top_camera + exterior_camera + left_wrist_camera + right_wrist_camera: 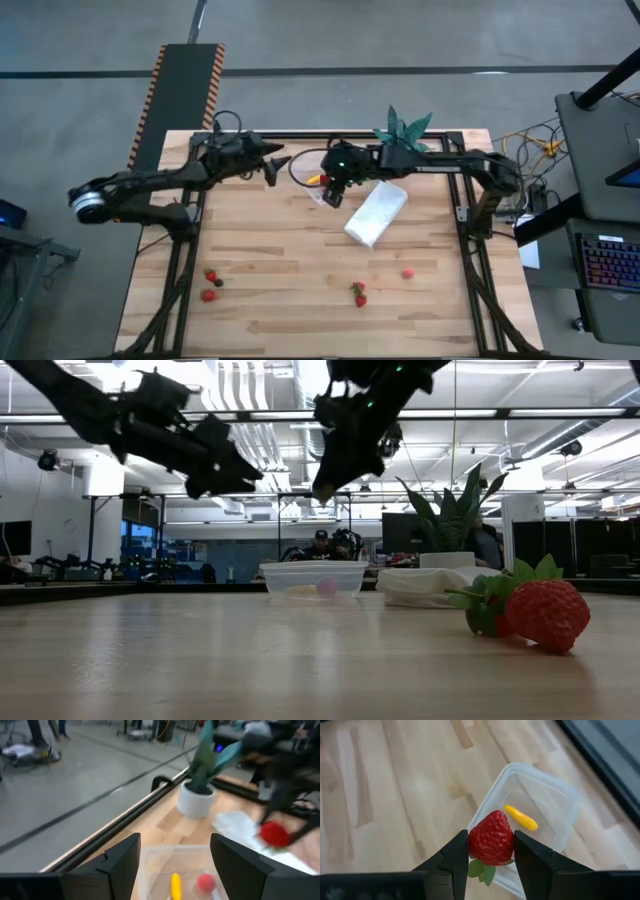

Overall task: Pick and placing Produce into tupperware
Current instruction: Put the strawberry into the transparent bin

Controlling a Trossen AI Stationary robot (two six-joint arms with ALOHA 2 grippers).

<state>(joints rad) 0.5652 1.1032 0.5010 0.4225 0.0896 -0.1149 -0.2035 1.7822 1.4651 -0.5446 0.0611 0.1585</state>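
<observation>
The clear tupperware [535, 805] stands on the table near its far edge, also seen in the high view [312, 172] and the low view [313, 578]. A yellow piece [521, 817] and a small red piece [205, 882] lie inside it. My right gripper [491, 852] hovers just above the tub's near-right side, shut on a red strawberry [491, 839]. My left gripper [175, 865] hangs open in the air at the tub's left [275, 162]. More strawberries lie on the near part of the table [209, 285] [359, 294] [408, 272], and one shows large in the low view [540, 614]. My right gripper pinches the strawberry's red body [475, 840] between its two fingers, one on each side. The fingers slant down from above. The fruit is lifted clear above the tub's edge, with its green leaves [481, 870] toward the wrist.
A folded white cloth [377, 213] lies just right of the tub, under the right arm. A green potted plant [405, 130] stands at the far edge behind it. The bare wood in the table's middle [280, 240] is free room. People sit far off in the room [330, 545].
</observation>
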